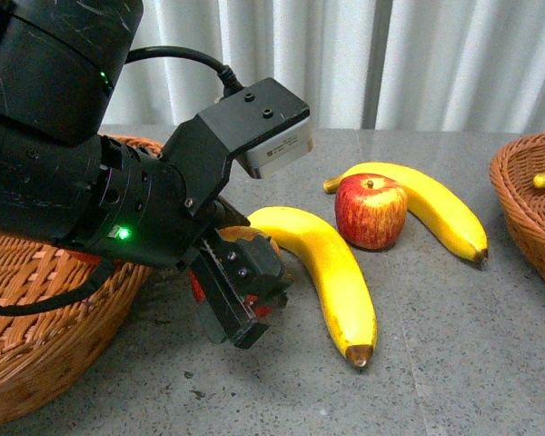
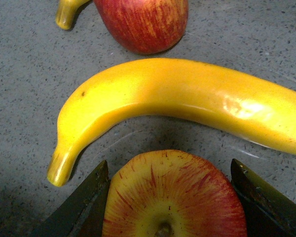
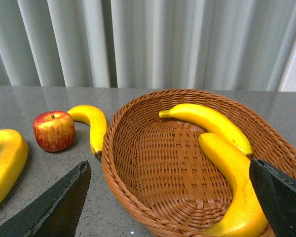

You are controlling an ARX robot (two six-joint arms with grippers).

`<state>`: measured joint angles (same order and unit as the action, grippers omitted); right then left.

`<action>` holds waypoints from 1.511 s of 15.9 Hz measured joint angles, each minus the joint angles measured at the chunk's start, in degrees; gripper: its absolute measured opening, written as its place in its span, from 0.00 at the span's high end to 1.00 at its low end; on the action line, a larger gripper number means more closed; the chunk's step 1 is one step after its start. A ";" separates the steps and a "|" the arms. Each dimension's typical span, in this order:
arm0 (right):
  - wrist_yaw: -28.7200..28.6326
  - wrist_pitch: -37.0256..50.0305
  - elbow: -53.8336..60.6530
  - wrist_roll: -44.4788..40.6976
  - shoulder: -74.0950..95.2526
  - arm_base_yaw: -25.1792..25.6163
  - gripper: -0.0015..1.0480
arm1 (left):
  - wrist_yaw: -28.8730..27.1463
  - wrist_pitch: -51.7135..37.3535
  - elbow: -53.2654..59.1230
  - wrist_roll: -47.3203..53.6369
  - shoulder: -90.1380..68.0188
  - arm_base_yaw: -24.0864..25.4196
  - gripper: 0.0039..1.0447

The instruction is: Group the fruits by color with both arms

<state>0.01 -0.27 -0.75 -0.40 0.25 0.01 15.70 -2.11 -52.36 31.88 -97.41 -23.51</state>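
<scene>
**Two bananas binned, four fruits left to sort**

The grey surface (image 1: 454,363) carries a wicker basket at each side edge. The right basket (image 3: 104,158) already holds two bananas (image 3: 209,121), so the yellow sort looks about half done. The left basket (image 1: 36,363) is mostly hidden behind the left arm (image 1: 64,182), so I cannot tell what it contains.

Mid-surface, between the baskets, lie the near banana (image 1: 331,272) and the far banana (image 1: 436,204). The loose apple (image 1: 371,212) stands between them, touching or nearly touching the far one.

The second apple (image 2: 172,197) sits just beside the near banana, toward the left basket. The left fingers (image 2: 89,202) are pressed against its two sides, apparently gripping it (whether it is off the surface is unclear). The near banana curves close around it, so lifting could nudge that banana.

The right fingers (image 3: 59,207) are spread wide and hold nothing, hovering over the right basket's rim.
</scene>
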 joint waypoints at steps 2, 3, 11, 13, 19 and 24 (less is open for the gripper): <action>0.00 0.00 0.00 -0.02 0.00 0.00 0.06 | 0.22 -0.13 0.00 -0.24 0.00 -0.85 0.39; 0.00 0.00 0.00 0.00 0.00 0.00 0.06 | 0.22 -0.35 0.00 -0.46 0.28 -1.25 0.39; 0.00 0.00 0.02 0.00 0.00 0.00 0.06 | -15.08 -9.62 4.20 -15.78 21.20 3.54 0.40; 0.00 0.00 0.02 0.00 0.00 0.00 0.06 | -21.59 -10.80 6.95 -22.27 26.01 11.30 0.40; 0.00 0.00 0.00 0.00 0.00 0.00 0.06 | -21.24 -12.85 12.31 -32.26 23.32 28.96 0.41; 0.00 0.00 0.00 0.00 0.00 0.00 0.06 | -17.64 -15.82 12.66 -32.85 17.14 29.20 0.41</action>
<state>0.01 -0.27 -0.75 -0.40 0.25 0.01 -1.93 -17.93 -39.70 -0.97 -80.27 5.69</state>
